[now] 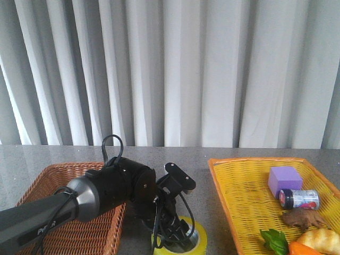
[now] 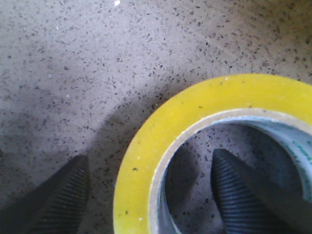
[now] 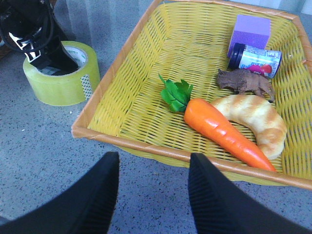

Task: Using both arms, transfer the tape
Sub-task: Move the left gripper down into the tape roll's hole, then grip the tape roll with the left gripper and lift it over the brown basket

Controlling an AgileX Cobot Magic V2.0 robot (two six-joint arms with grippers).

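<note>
Tape (image 3: 62,74): flat on the surface (image 2: 97,63), between both baskets.
Left gripper (image 2: 151,195): spread, straddling the wall, one finger in the core; I'd close squarely, then lift straight.
Right gripper (image 3: 152,195): spread, empty, near yellow basket (image 3: 126,87).

Front cam looks forward over the table toward curtains, low, mid-range. Left wrist cam faces steeply down, v. close on the tape roll (image 2: 204,146), filling most of frame. Right wrist cam looks obliquely down, farther off, probably from table's near edge. All three share the tape; front & right wrist share the yellow basket (image 3: 122,139).
</note>
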